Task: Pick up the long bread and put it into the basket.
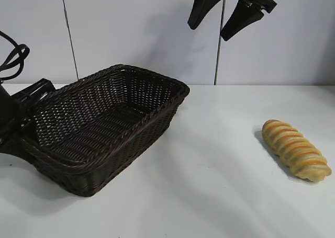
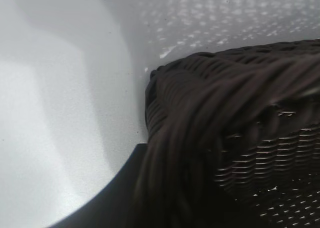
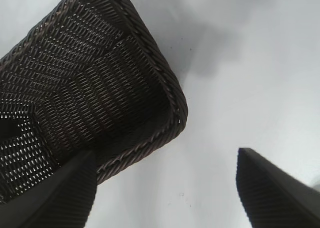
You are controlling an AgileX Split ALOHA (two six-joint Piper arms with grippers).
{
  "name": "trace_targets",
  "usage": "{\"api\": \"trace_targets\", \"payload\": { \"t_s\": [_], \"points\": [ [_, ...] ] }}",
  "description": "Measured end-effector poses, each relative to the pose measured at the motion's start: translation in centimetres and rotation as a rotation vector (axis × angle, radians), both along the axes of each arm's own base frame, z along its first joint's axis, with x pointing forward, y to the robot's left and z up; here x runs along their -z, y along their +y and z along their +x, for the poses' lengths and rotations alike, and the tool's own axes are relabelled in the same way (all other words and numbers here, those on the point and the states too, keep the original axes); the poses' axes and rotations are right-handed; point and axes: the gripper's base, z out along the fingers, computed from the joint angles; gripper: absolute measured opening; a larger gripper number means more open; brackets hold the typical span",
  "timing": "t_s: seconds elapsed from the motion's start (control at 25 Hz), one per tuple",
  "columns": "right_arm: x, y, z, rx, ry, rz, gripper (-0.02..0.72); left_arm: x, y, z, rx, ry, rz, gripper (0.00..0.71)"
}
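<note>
The long bread (image 1: 297,150), a golden ridged loaf, lies alone on the white table at the right, far from both grippers. The basket (image 1: 135,144), dark brown wicker, stands at the left with nothing visible inside it. My left gripper (image 1: 23,125) is at the basket's left end, shut on its braided rim (image 2: 225,97), which fills the left wrist view beside one dark finger (image 2: 115,200). My right gripper (image 1: 209,32) hangs high above the table between basket and bread, open with nothing between its fingers (image 3: 70,188). Below it are the basket's corner (image 3: 170,87) and bare table.
A white wall with a vertical seam (image 1: 217,60) stands behind the table. Bare tabletop (image 1: 220,159) stretches between the basket and the loaf. The left arm's cables (image 1: 13,60) loop at the far left edge.
</note>
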Motion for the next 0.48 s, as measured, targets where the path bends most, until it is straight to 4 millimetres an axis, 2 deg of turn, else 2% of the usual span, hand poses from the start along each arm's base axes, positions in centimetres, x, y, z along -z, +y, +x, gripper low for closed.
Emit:
{"api": "trace_targets", "payload": {
  "t_s": [0.16, 0.48],
  "points": [
    [0.0, 0.0, 0.0, 0.0, 0.0, 0.0, 0.557, -0.7, -0.1, 0.6, 0.05, -0.014, 0.004, 0.106],
    [0.0, 0.0, 0.0, 0.0, 0.0, 0.002, 0.557, -3.8, 0.5, 4.4, 0.427, -0.024, 0.052, 0.106]
  ]
}}
